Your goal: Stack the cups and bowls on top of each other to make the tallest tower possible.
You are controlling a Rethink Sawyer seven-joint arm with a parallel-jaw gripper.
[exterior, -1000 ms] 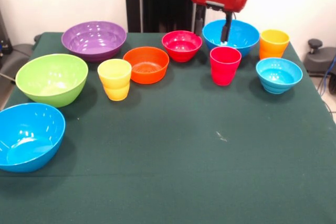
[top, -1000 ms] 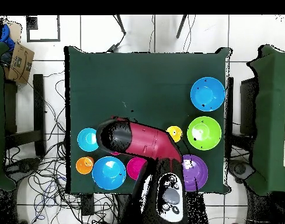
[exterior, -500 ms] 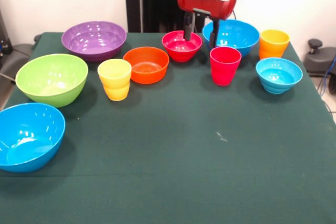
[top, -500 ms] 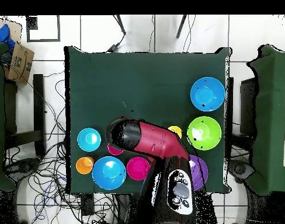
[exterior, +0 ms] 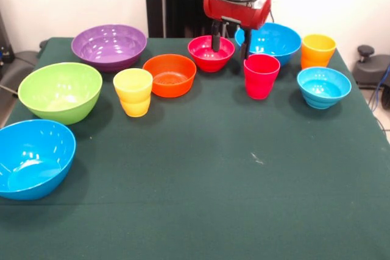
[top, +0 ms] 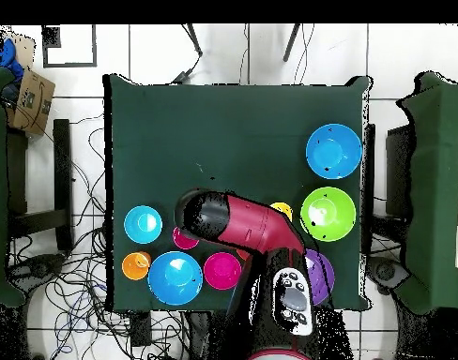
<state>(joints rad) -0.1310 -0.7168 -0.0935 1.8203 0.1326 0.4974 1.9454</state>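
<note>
The gripper [exterior: 230, 42] hangs with jaws spread, both fingers still above the cups and bowls, apparently to pinch one by its wall for stacking.

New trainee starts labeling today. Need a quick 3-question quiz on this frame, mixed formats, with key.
1. True or false: the tool is open, both fingers still above the cups and bowls.
2. Multiple choice: which item stands directly between the lime green bowl and the orange bowl in the front view? A) red-pink cup B) yellow cup C) light blue bowl
3. Fill in: in the front view, the orange cup stands behind the small ____ bowl.

Key: 1 true; 2 B, the yellow cup; 3 light blue.
</note>
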